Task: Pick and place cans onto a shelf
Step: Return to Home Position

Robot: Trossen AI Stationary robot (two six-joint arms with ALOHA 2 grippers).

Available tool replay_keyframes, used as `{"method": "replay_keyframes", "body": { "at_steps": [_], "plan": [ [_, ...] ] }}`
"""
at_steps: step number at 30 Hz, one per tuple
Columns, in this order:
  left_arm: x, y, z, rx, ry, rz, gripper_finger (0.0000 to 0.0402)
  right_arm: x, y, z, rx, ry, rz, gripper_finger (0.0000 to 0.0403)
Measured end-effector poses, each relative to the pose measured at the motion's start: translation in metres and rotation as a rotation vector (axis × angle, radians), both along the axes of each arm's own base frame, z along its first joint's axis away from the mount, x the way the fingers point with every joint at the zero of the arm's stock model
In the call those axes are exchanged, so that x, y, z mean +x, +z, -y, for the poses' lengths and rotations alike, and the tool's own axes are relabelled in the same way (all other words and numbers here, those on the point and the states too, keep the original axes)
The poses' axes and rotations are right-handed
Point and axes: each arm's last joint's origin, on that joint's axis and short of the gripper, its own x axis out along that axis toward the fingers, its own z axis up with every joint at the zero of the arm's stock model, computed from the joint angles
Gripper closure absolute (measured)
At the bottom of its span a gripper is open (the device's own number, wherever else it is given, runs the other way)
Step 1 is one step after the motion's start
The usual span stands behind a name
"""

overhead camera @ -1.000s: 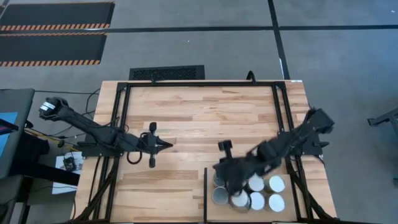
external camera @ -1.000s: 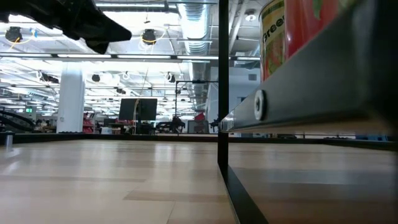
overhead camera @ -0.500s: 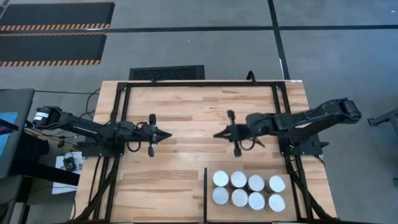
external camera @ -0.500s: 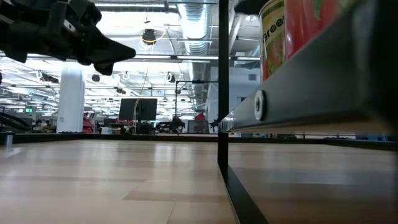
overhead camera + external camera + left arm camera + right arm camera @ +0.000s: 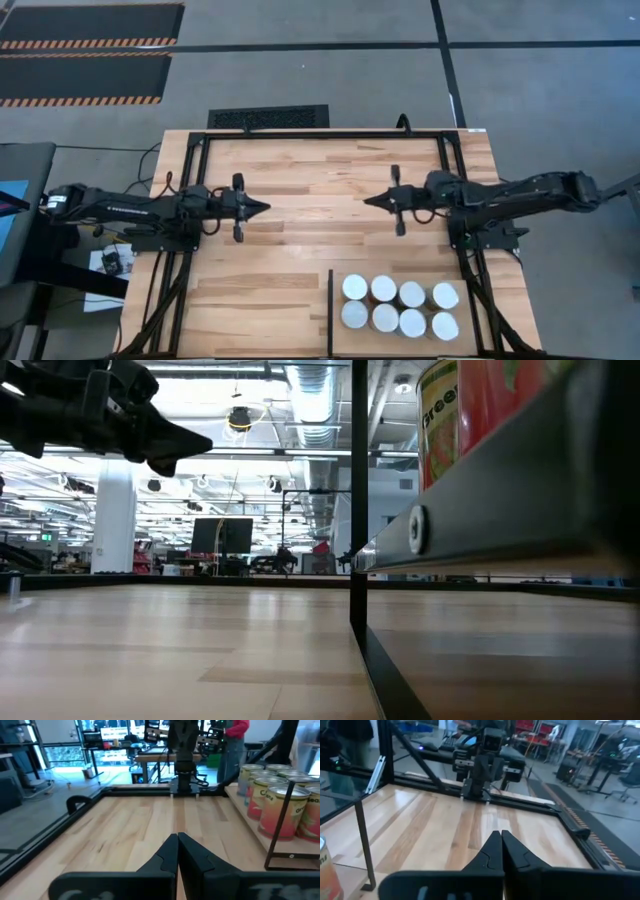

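Several cans (image 5: 395, 305) with silver-white tops stand upright in two rows on the shelf (image 5: 395, 277), the wood section at the near right beside the black divider bar (image 5: 330, 310). They also show in the left wrist view (image 5: 280, 800), and one shows close up in the low view (image 5: 470, 410). My left gripper (image 5: 262, 206) is shut and empty above the table's middle left, and shows in its wrist view (image 5: 177, 842). My right gripper (image 5: 368, 202) is shut and empty above the middle right, facing it, and shows in its wrist view (image 5: 500, 840).
Black frame tubing (image 5: 200, 190) runs along the table's left, right and far sides. Bare wood (image 5: 315, 205) lies between the two grippers. A black upright post (image 5: 358, 490) stands at the divider. A person (image 5: 235, 740) stands beyond the table.
My right gripper has gone from over the cans toward the table's far edge, leaving the cans standing in their rows. My left gripper has drifted a little toward the far edge.
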Motion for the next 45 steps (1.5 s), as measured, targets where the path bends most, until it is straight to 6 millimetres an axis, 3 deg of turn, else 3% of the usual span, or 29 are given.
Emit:
{"method": "replay_keyframes", "body": {
  "at_steps": [7, 12, 19, 26, 31, 38, 45],
  "plan": [
    [-0.007, 0.002, 0.0, 0.014, 0.0, 0.031, 0.0401, -0.04, -0.019, 0.002, 0.022, -0.037, 0.089, 0.04],
    [-0.021, -0.017, 0.001, 0.017, 0.001, 0.094, 0.0401, -0.064, -0.041, 0.004, 0.053, -0.068, 0.127, 0.0401],
    [-0.032, -0.017, -0.001, 0.007, 0.032, 0.086, 0.0402, -0.09, -0.058, 0.006, 0.049, -0.109, 0.218, 0.0401],
    [-0.046, -0.014, -0.003, -0.013, 0.053, 0.121, 0.0402, -0.109, -0.064, 0.005, 0.074, -0.166, 0.223, 0.0401],
    [-0.058, -0.015, -0.003, -0.027, 0.094, 0.143, 0.0402, -0.108, -0.067, 0.005, 0.105, -0.199, 0.19, 0.0401],
    [-0.058, -0.018, -0.003, -0.039, 0.098, 0.116, 0.0402, -0.108, -0.07, 0.004, 0.107, -0.271, 0.173, 0.04],
    [-0.058, -0.017, -0.004, -0.007, 0.16, 0.125, 0.0401, -0.106, -0.073, 0.004, 0.108, -0.279, 0.131, 0.0359]
  ]
}}
